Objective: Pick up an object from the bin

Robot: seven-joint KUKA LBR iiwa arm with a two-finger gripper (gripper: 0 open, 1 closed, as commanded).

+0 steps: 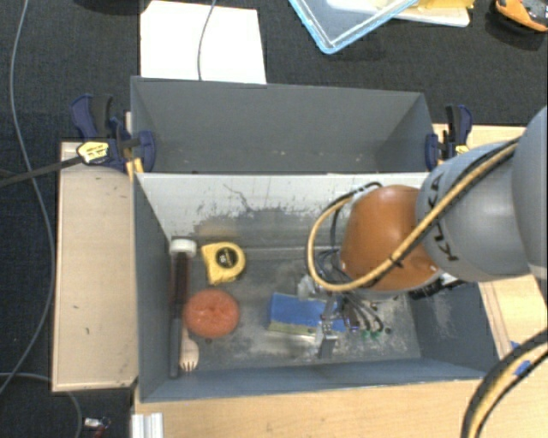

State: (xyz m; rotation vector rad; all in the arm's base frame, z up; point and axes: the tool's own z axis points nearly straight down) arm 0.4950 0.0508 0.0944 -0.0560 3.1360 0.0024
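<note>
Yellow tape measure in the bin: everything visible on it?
The yellow tape measure is a squarish, plastic-looking case with a dark round centre, lying flat on the bin floor, left of middle. It sits right of the tool's white head and above the reddish round thing; contact with either is unclear.

Along the left wall of my bin (274, 128) lies a long tool (180, 295) with a dark handle, its white head toward the far side and a pale end toward the near side. Just right of that head sits a yellow tape measure (223, 261). Nearer, beside the handle, rests a red-orange ball (211, 312). Beyond the far wall I see a white sheet (171, 43) with a thin cable (204, 34) crossing it, and further right a clear blue-edged tray (342, 26).
</note>
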